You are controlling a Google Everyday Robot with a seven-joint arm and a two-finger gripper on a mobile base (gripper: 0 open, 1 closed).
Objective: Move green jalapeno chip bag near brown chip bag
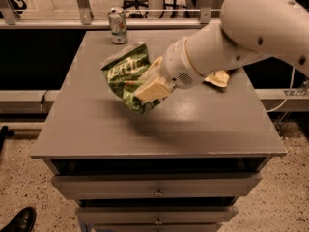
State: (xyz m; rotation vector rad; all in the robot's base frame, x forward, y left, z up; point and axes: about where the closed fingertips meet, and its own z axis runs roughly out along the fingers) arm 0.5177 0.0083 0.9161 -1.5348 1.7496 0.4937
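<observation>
Reaching in from 2 o'clock, my arm slants down over the table point(145, 129) toward its centre. Count: one green bag point(123, 74), one brown bag point(218, 78), one can point(117, 25). My gripper point(152, 88) is clamped on the green bag's lower right part, holding it tilted and apparently off the surface. The brown bag lies at the gripper's 3 o'clock, mostly hidden behind my arm. The can stands at 12 o'clock, on the far edge.

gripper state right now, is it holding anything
Gripper: closed on the green jalapeno chip bag, holding it just above the middle of the table.
</observation>
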